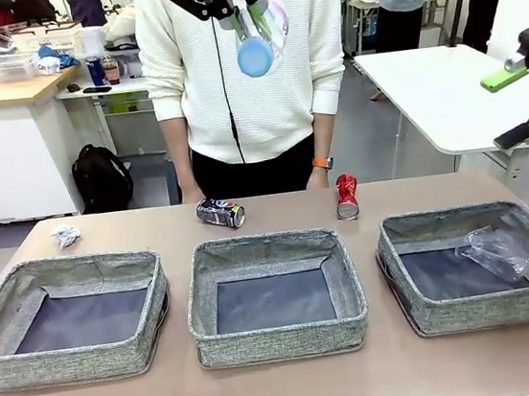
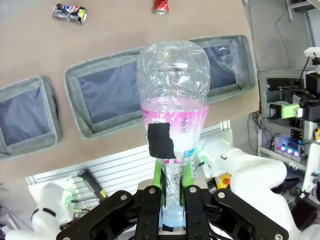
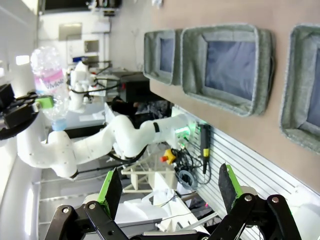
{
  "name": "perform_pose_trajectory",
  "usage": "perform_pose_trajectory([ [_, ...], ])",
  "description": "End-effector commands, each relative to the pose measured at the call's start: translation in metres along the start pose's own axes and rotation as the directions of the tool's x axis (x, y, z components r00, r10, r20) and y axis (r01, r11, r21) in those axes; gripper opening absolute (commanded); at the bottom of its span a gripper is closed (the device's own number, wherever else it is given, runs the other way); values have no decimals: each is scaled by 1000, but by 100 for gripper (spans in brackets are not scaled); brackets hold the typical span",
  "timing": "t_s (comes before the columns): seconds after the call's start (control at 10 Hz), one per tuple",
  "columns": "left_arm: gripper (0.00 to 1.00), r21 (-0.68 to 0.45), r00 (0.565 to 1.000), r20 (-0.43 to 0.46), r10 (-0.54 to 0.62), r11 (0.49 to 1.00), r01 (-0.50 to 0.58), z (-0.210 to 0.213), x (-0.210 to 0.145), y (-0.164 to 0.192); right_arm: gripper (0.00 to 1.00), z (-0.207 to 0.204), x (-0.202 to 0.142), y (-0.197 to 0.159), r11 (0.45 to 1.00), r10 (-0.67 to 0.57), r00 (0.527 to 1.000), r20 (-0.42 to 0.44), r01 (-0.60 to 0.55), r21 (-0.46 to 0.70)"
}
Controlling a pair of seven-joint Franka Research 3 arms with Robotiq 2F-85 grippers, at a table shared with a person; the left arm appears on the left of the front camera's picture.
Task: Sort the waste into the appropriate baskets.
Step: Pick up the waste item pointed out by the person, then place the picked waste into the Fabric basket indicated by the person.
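Observation:
High over the table's near side, my left gripper [image 1: 239, 8] is shut on the neck of the clear bottle [image 1: 255, 40], whose blue cap faces the camera. In the left wrist view the crumpled bottle [image 2: 172, 115] stands out from that gripper [image 2: 172, 212] above the baskets. A dark can [image 1: 221, 213] and a red can [image 1: 346, 197] lie on the table beyond the middle basket [image 1: 280, 343]. A white paper wad [image 1: 65, 235] rests behind the left basket [image 1: 72, 364]. Clear film [image 1: 493, 253] lies in the right basket [image 1: 491, 311]. My right gripper [image 1: 522, 106] hangs open and empty at the right edge.
A person in a white sweater [image 1: 239, 66] stands at the far edge, one hand [image 1: 318, 178] near the red can. A white table [image 1: 444, 89] stands behind on the right. The right wrist view looks past open fingers [image 3: 111, 192] at the robot's base and the baskets [image 3: 227, 67].

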State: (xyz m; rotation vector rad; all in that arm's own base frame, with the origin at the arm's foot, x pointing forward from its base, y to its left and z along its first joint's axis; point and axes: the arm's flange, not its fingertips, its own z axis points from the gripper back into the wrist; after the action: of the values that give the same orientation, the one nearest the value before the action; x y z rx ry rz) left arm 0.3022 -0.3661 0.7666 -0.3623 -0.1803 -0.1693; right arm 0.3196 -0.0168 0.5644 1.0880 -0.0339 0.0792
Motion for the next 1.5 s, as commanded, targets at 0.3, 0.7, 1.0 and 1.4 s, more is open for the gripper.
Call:
perform_pose_trajectory([
  [0.3, 15, 10, 1000, -2, -4, 1000, 4, 2, -2, 2, 100, 1, 2, 4, 1000, -19, 1000, 14, 19, 9],
  [0.7, 15, 10, 1000, -2, -4, 1000, 4, 2, -2, 2, 100, 1, 2, 4, 1000, -19, 1000, 14, 19, 9],
  [1.0, 15, 10, 1000, -2, -4, 1000, 4, 2, -2, 2, 100, 1, 2, 4, 1000, -19, 1000, 14, 19, 9],
  [1.4, 15, 10, 1000, -2, -4, 1000, 4, 2, -2, 2, 100, 1, 2, 4, 1000, -19, 1000, 14, 19, 9],
])
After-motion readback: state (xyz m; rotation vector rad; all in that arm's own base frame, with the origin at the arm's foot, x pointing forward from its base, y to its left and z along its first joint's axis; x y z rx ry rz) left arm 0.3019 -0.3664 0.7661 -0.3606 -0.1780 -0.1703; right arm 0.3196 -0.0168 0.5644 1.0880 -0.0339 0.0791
